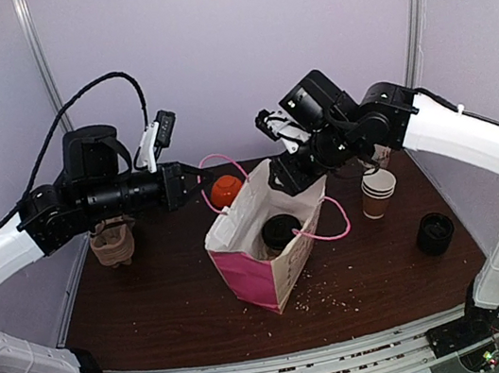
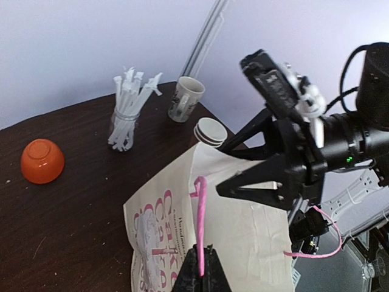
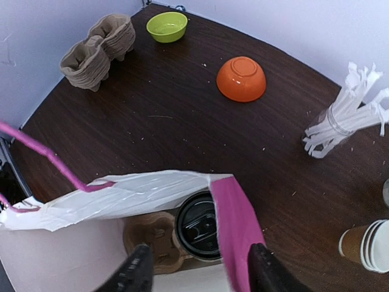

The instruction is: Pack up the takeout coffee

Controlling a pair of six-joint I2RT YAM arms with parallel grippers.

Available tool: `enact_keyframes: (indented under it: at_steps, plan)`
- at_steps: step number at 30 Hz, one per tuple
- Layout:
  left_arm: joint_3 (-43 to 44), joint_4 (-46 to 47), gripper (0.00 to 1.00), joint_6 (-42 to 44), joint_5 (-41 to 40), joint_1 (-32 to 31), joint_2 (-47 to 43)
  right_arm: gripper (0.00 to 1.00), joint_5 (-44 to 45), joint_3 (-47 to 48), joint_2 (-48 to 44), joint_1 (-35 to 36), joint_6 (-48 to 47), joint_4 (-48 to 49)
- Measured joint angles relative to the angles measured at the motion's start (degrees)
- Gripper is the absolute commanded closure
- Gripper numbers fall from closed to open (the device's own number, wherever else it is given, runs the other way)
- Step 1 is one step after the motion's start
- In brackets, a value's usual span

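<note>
The takeout coffee (image 3: pixel 199 225), showing only its black lid, stands inside the white and pink paper bag (image 1: pixel 254 260) in a brown cup carrier (image 3: pixel 151 242). From above, the coffee (image 1: pixel 281 231) shows through the bag's open mouth. My right gripper (image 3: pixel 197 275) hangs open just above that mouth, its fingers spread on either side of the bag's far rim and touching nothing. My left gripper (image 2: pixel 202 271) is shut on the bag's pink handle (image 2: pixel 201 213) and holds it up on the bag's left side. Seen from overhead, my left gripper (image 1: pixel 202 177) is left of the bag and my right gripper (image 1: pixel 291 175) is over its far rim.
An upturned orange bowl (image 1: pixel 225 190) lies behind the bag. A stack of paper cups (image 1: pixel 378 192) and a black stack of lids (image 1: pixel 435 233) stand to the right. Brown cup carriers (image 1: pixel 113 240) sit at the left, a green bowl (image 3: pixel 166 25), straws (image 2: pixel 127 112) and a mug (image 2: pixel 185 98) farther back.
</note>
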Motion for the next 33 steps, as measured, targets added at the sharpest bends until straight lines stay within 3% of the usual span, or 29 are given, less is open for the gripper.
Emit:
enact_keyframes:
  at_steps: [5,9,17,20,26,33]
  plan:
    - [-0.2,-3.2,1.00,-2.0,-3.1,2.0,-1.2,0.27,-2.1,6.2,1.1,-0.9,1.2,-0.5]
    - [-0.2,-5.7,1.00,-2.4,-5.2,2.8,-1.6,0.25,-1.7,7.8,-0.7,-3.7,2.8,2.2]
    - [-0.3,-9.0,1.00,-2.0,-8.7,3.1,-2.3,0.43,4.1,-3.5,-7.7,-16.0,7.1,15.2]
    - [-0.3,-10.8,1.00,-1.9,-11.1,3.2,-2.3,0.42,4.1,-5.8,-4.0,-20.0,8.2,20.3]
    - [-1.3,-13.3,1.00,-1.6,-15.3,3.2,-2.3,0.40,1.3,-5.6,6.1,-20.3,6.3,24.6]
    - [-2.0,-15.1,1.00,-0.9,-17.8,3.3,-2.3,0.43,1.3,1.8,14.9,-20.1,0.3,25.3]
